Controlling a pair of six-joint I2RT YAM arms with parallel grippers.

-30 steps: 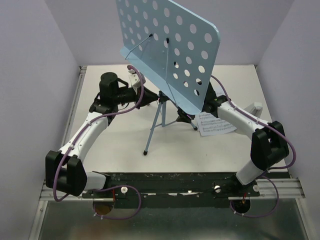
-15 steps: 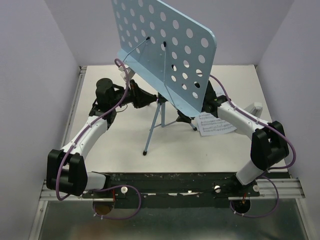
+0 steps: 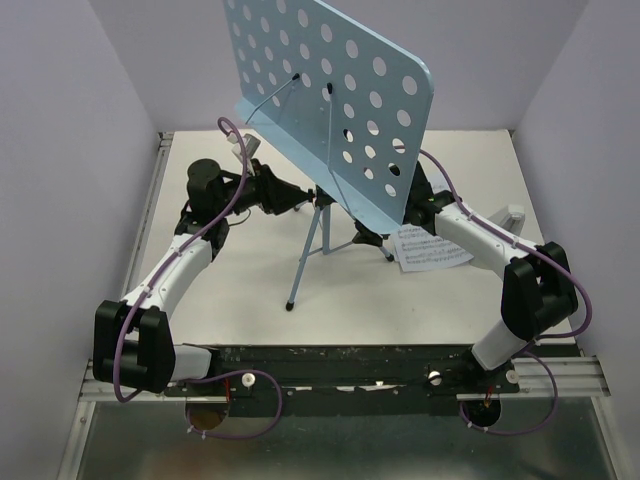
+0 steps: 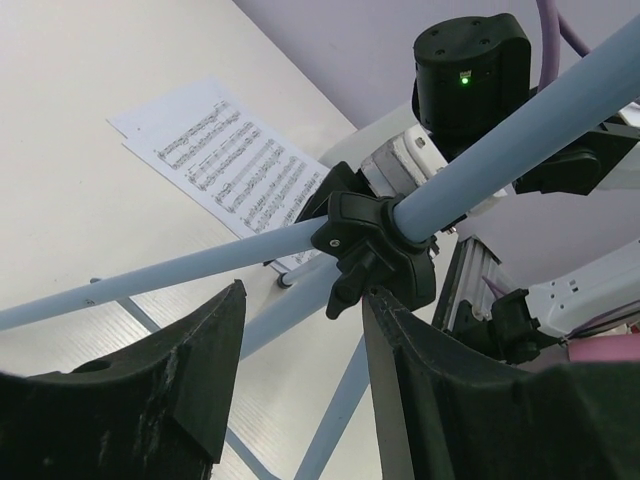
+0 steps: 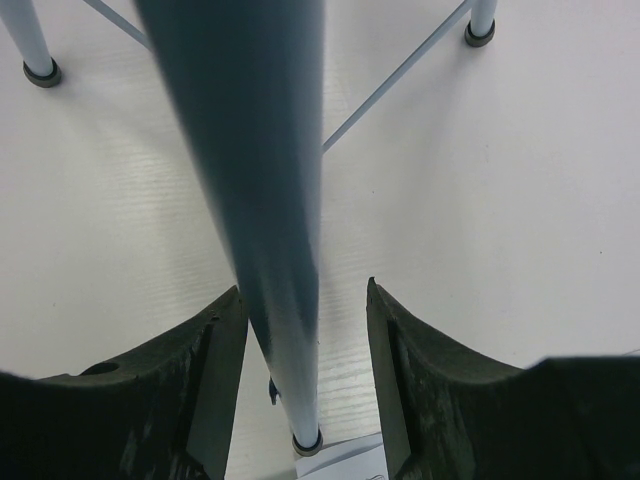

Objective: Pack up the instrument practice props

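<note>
The light-blue music stand stands mid-table, its perforated tray (image 3: pixel 330 95) tilted over its tripod legs (image 3: pixel 308 250). My left gripper (image 3: pixel 297 197) is open beside the black clamp on the pole (image 3: pixel 322 196). In the left wrist view the clamp (image 4: pixel 372 245) sits just above my gripper (image 4: pixel 300 300), touching or nearly touching the right fingertip. My right gripper (image 5: pixel 305 290) is open with a stand leg (image 5: pixel 265 200) running between the jaws, close to the left finger. In the top view the tray hides part of it. The sheet-music pages (image 3: pixel 430 247) lie flat to the right of the stand and also show in the left wrist view (image 4: pixel 225 160).
White walls close in the table on the left, back and right. The right arm (image 3: pixel 480 235) lies partly over the pages. The leg's foot (image 5: pixel 308 440) rests at a page corner. A black rail (image 3: pixel 340 362) runs along the near edge.
My left gripper has turned. The tray has shifted slightly left. The right arm has stayed put.
</note>
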